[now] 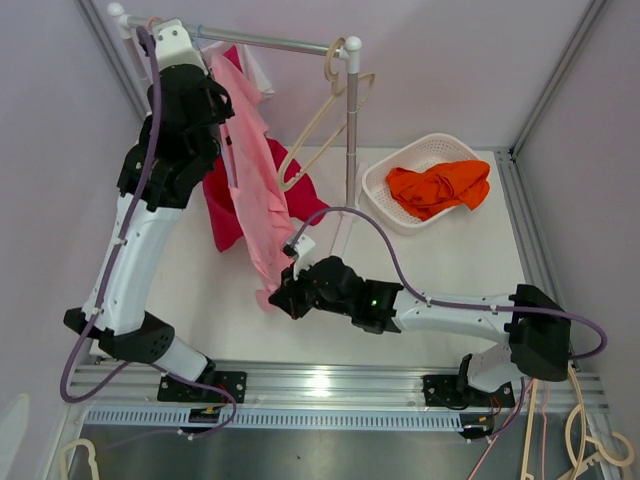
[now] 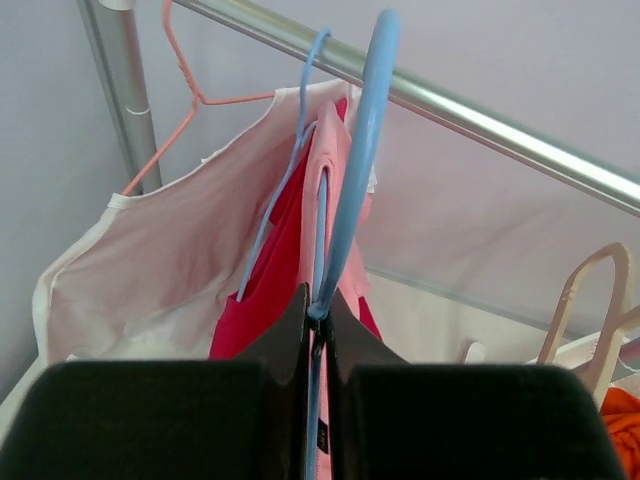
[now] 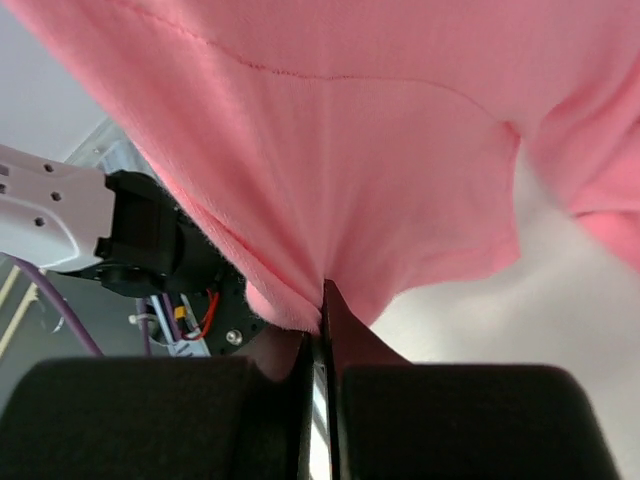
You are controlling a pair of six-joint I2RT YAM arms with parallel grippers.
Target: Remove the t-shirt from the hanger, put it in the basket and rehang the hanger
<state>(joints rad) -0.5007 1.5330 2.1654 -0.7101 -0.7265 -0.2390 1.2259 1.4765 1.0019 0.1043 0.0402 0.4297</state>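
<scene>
A pink t-shirt [image 1: 258,180] hangs on a blue hanger [image 2: 360,170] that is off the metal rail [image 1: 270,42]. My left gripper [image 2: 318,312] is shut on the blue hanger just below its hook, up by the rail [image 2: 480,125]. My right gripper [image 3: 322,300] is shut on the pink t-shirt's bottom hem [image 3: 300,290] and holds it low in front of the rack [image 1: 282,292]. The shirt [image 3: 330,130] stretches up from the right fingers. A red garment [image 2: 270,290] hangs right beside it.
A white garment on a pink hanger [image 2: 150,260] hangs at the rail's left end. Empty beige hangers [image 1: 330,110] hang by the rail's right post [image 1: 352,120]. A white basket [image 1: 425,150] with an orange garment [image 1: 440,186] sits at the back right.
</scene>
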